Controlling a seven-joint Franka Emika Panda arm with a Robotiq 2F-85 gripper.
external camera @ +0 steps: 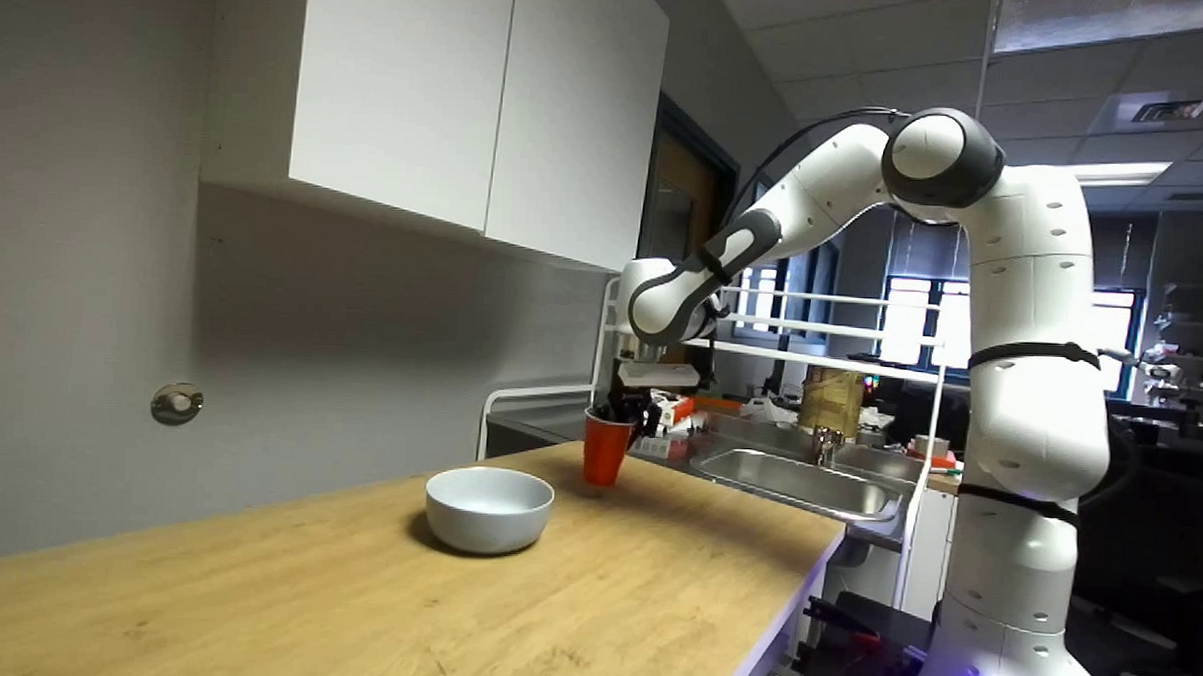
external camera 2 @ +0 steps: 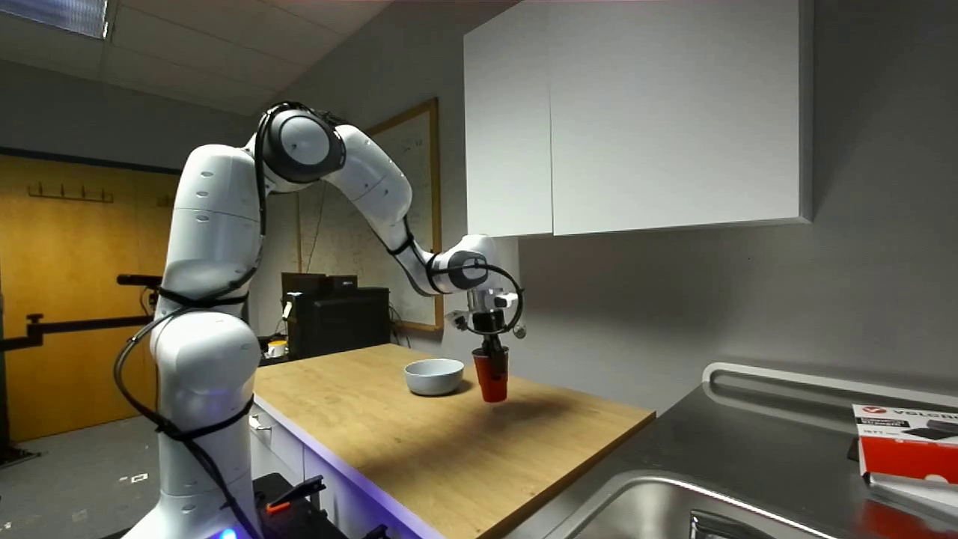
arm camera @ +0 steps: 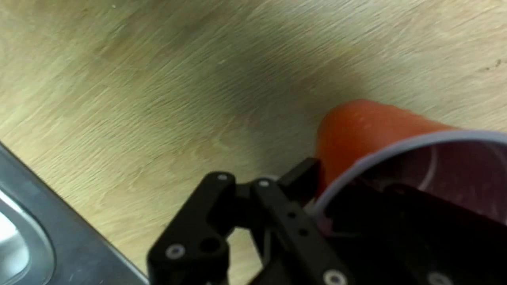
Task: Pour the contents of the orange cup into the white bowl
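Observation:
The orange cup shows in both exterior views (external camera: pixel 605 456) (external camera 2: pixel 492 383) and at the right of the wrist view (arm camera: pixel 368 126). It is about upright and seems slightly above the wooden counter. My gripper (external camera: pixel 631 419) is shut on the cup's wall at the rim, also in an exterior view (external camera 2: pixel 492 350). In the wrist view one finger is inside the cup and one outside (arm camera: pixel 319 194). The cup's inside is dark and its contents cannot be made out. The white bowl (external camera: pixel 489 519) (external camera 2: pixel 434 379) stands upright on the counter, apart from the cup, and is out of the wrist view.
The wooden counter (external camera: pixel 352 599) runs along a grey wall. A white wall cabinet (external camera: pixel 410 91) hangs above it. A steel sink (external camera: pixel 802 482) with a dark worktop (external camera 2: pixel 748 442) adjoins the counter's end. A red and white box (external camera 2: pixel 909 449) lies there.

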